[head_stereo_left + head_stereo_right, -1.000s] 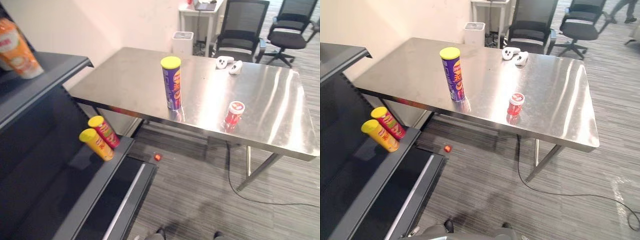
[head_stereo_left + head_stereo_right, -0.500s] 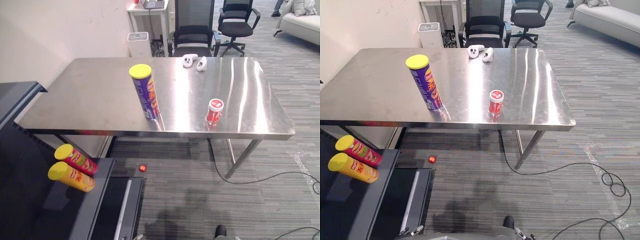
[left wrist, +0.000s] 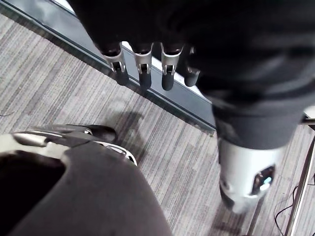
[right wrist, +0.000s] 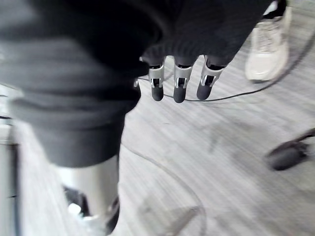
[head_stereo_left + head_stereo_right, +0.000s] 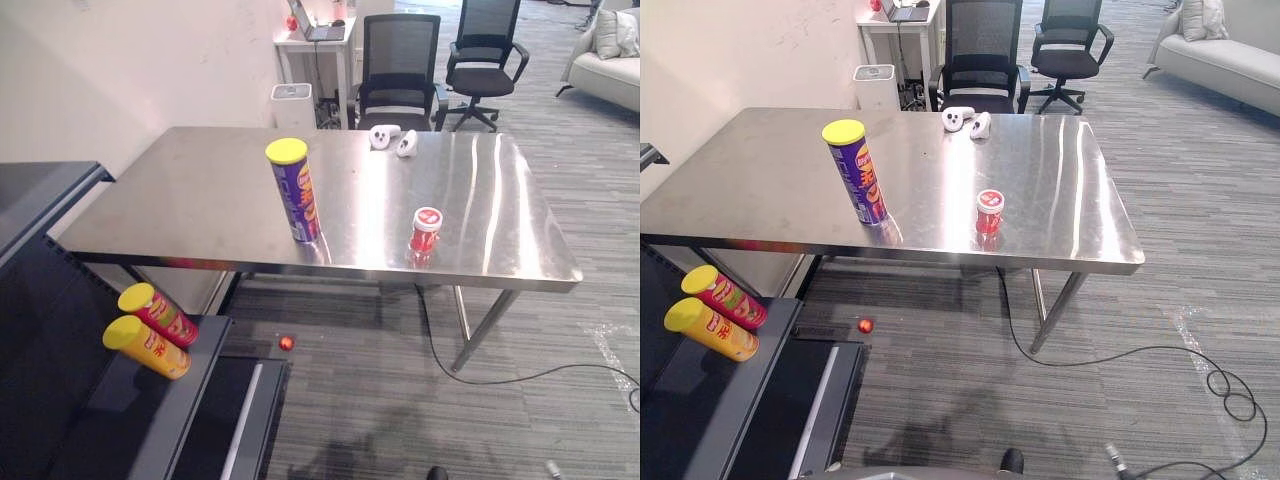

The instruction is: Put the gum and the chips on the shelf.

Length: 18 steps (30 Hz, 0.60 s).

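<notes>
The chips, a purple can (image 5: 294, 190) with a yellow lid, stand upright near the middle of the steel table (image 5: 190, 195). The gum, a small red tub (image 5: 425, 230) with a white lid, stands to its right, close to the table's front edge. The dark shelf (image 5: 130, 410) is at the lower left, below the table's level. My left hand (image 3: 143, 73) hangs over the floor beside the shelf's base, fingers straight, holding nothing. My right hand (image 4: 179, 83) also hangs over the carpet with straight, empty fingers.
A red can (image 5: 158, 313) and a yellow can (image 5: 146, 347) stand on the shelf. Two white controllers (image 5: 390, 138) sit at the table's far edge, with office chairs (image 5: 400, 60) and a white bin (image 5: 293, 103) behind. A small red ball (image 5: 286, 343) lies on the floor. A person's shoe (image 4: 266, 44) is near my right hand.
The whole picture has swung and shifted as the head camera moved. The purple can, the gum tub and the cans on the shelf stand where they were.
</notes>
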Available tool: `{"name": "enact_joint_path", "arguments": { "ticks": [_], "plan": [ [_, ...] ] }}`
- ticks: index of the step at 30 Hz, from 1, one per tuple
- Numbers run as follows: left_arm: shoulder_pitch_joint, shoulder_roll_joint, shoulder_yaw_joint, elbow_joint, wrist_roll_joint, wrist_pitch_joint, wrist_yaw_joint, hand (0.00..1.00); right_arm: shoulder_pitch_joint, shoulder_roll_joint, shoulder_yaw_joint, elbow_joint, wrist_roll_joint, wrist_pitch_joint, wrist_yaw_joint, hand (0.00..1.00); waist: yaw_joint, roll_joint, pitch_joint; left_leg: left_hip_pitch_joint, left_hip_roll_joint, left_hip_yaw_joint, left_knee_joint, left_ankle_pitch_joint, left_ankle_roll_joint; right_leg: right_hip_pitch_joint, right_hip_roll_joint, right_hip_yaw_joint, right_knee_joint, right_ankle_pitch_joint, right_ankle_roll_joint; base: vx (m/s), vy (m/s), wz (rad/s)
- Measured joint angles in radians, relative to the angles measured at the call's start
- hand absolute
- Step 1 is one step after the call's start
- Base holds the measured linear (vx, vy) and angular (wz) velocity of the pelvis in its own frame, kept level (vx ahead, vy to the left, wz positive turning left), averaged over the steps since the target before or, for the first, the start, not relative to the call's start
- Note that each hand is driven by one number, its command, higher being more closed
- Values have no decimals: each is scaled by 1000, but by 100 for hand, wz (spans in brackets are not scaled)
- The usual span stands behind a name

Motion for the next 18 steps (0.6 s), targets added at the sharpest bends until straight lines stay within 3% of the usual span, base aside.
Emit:
{"name": "enact_joint_path", "arguments": {
  "ticks": [5, 9, 18],
  "plan": [
    [9, -5, 3, -16, -31, -1, -6, 0, -30, -29, -32, -305, -16, -31, -94, 0, -3, 3, -10, 0, -3, -18, -2, -2, -1, -1, -1, 0, 0, 2, 1, 77, 5, 1],
    [18, -29, 69, -46, -30, 0, 2, 0, -77, -25, -31, -557, -102, -60, -186, 0, 1, 3, -12, 2, -2, -20, -1, -7, -4, 1, 0, 0, 0, 1, 1, 8, -4, 0],
    [38, -34, 80, -75, -21, 2, 10, 0, -98, 24, -19, -762, -224, -69, -253, 0, 1, -2, -20, 12, -1, -19, 0, -16, -2, 9, 1, 7, 0, 0, 0, -24, -14, -2]
  ]
}}
